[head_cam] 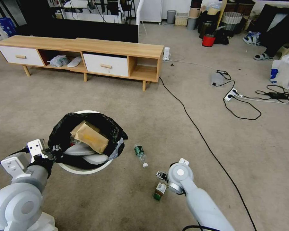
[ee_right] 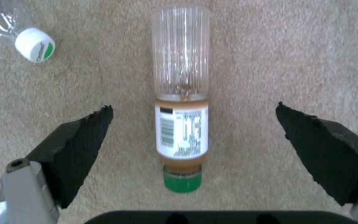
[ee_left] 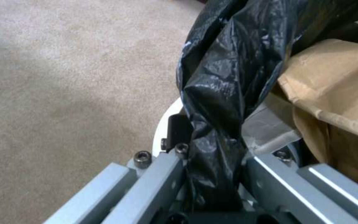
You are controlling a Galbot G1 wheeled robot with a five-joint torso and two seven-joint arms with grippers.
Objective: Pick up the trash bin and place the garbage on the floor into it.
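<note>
Black foam pads line the right gripper's (ee_right: 193, 127) fingers (ee_right: 77, 146), which stand spread wide and hold nothing, one on each side of the small green-capped bottle (ee_right: 182, 124) that lies flat on the floor (ee_right: 295, 56) squarely between them, apart from both pads. Just beyond that bottle's clear end lies the green-labelled clear bottle (head_cam: 140, 154), its white cap (ee_right: 34, 44) nearest the fingers. Across on the robot's left, the left gripper (head_cam: 53, 151) has its fingers closed on the rim of the trash bin (head_cam: 84, 169), with the black garbage bag (ee_left: 218, 93) bunched between them; inside the bin, just past those fingers, sits a tan paper bag over pale smooth oval pieces. Well beyond both, a black cable (head_cam: 196, 123) crosses the carpet in front of a low wooden cabinet (head_cam: 86, 48). The risk, as I judge it: the round bottle could roll or squirt out if the pads close off-centre, and the left fingers may be pinching more slippery bag than rim, so the bin could slip or tip.
</note>
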